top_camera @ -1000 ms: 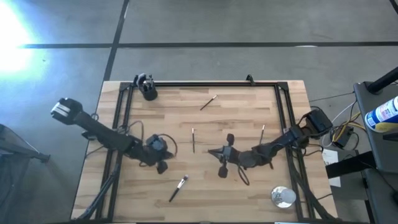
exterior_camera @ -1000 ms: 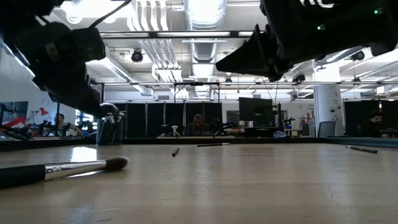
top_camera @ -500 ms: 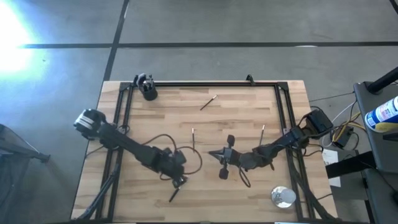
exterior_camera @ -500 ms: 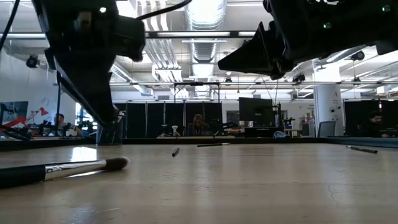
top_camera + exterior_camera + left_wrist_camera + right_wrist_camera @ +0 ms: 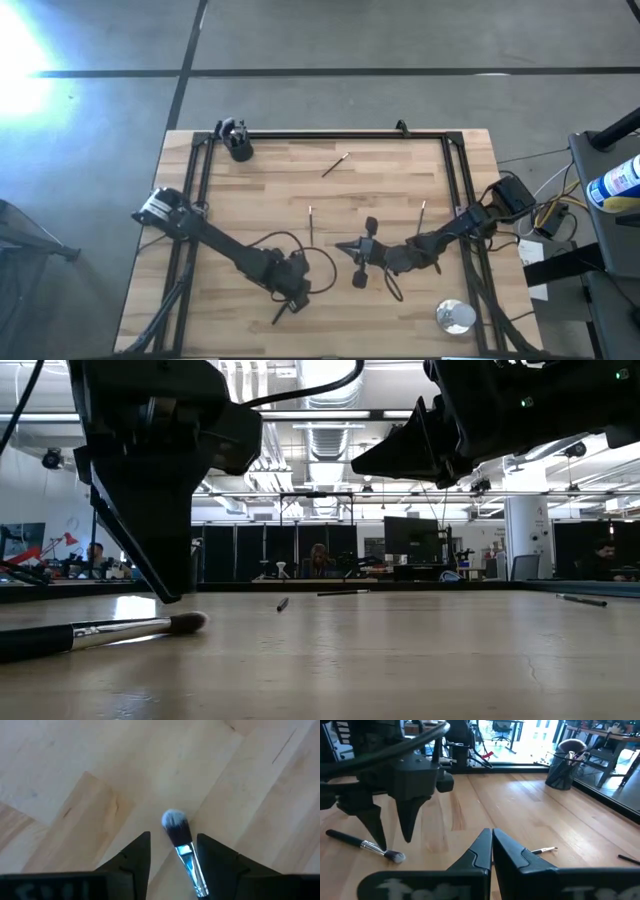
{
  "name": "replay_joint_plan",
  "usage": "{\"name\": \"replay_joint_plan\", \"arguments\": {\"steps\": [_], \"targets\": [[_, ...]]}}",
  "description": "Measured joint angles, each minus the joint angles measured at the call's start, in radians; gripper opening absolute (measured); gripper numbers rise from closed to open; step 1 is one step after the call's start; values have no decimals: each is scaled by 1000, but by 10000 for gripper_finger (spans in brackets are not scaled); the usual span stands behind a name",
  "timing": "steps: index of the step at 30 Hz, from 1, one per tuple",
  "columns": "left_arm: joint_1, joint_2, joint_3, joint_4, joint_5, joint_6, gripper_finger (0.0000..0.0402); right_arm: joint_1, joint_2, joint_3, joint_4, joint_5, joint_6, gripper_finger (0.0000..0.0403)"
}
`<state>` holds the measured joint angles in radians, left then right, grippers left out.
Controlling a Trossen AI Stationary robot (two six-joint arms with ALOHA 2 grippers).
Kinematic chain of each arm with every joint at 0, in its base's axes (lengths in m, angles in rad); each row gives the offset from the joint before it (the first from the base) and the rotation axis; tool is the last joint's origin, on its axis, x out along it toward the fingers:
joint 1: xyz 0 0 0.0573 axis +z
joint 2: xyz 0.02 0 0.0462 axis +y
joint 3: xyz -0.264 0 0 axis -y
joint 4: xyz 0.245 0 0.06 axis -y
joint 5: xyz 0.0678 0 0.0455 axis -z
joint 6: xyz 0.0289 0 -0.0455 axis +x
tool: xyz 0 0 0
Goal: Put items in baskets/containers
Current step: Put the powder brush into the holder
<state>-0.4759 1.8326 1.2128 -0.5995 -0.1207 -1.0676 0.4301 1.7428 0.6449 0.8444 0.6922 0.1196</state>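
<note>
A dark-handled brush with a fluffy head lies flat on the wooden table near its front, also seen in the low view. My left gripper hangs open just above it, one finger on either side of the head and ferrule, touching nothing. The black cup stands at the far left corner with several brushes in it. My right gripper hovers shut and empty near the table's middle. Slim brushes lie loose at the far middle, at the centre and to the right.
A shiny silver round object sits at the near right corner. A black frame rail runs along the table's far edge and down both sides. Bare wood lies between the loose brushes.
My left gripper has gone toward the table's right and near edges and come down, from left of the centre to over the fluffy brush. The brush has stayed where it lay.
</note>
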Motion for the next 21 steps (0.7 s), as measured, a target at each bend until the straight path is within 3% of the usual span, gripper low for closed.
{"name": "replay_joint_plan", "arguments": {"steps": [14,21], "targets": [[0,39,-7,104,-10,46,151,0,0,-2,-1,0,1,8],[3,34,-70,129,-13,19,148,0,0,-2,-2,0,1,8]]}}
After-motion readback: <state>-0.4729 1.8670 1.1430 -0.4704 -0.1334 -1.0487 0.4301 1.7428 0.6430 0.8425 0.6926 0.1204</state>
